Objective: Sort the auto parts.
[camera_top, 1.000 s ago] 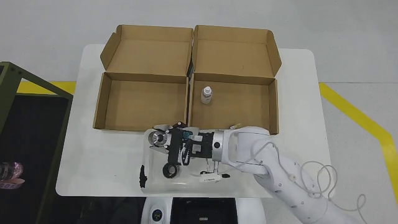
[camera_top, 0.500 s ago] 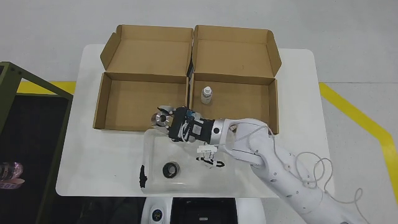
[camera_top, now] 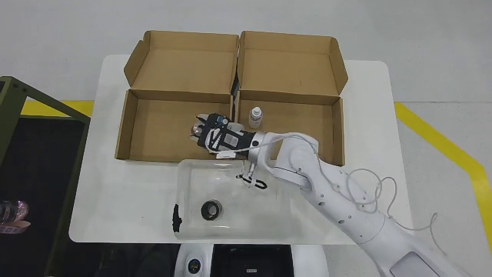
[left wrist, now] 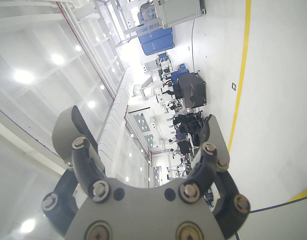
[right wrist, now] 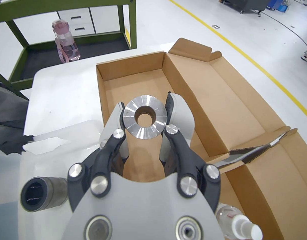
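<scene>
While the right gripper [camera_top: 201,132] stands over the left cardboard box [camera_top: 154,135], its fingers are clamped on the rim of a metal ring [right wrist: 145,120] — a bright disc with a round centre hole. The ring is held above the box floor, near the side that adjoins the right cardboard box [camera_top: 300,132]; it does not touch the floor. A white bottle [camera_top: 255,115] stands upright in the right cardboard box. A dark cylindrical bushing [camera_top: 209,211] lies in the clear plastic tray [camera_top: 181,181] at the near edge of the table [camera_top: 100,200]. The left gripper [left wrist: 142,116] points up into the hall — fingers spread wide apart.
</scene>
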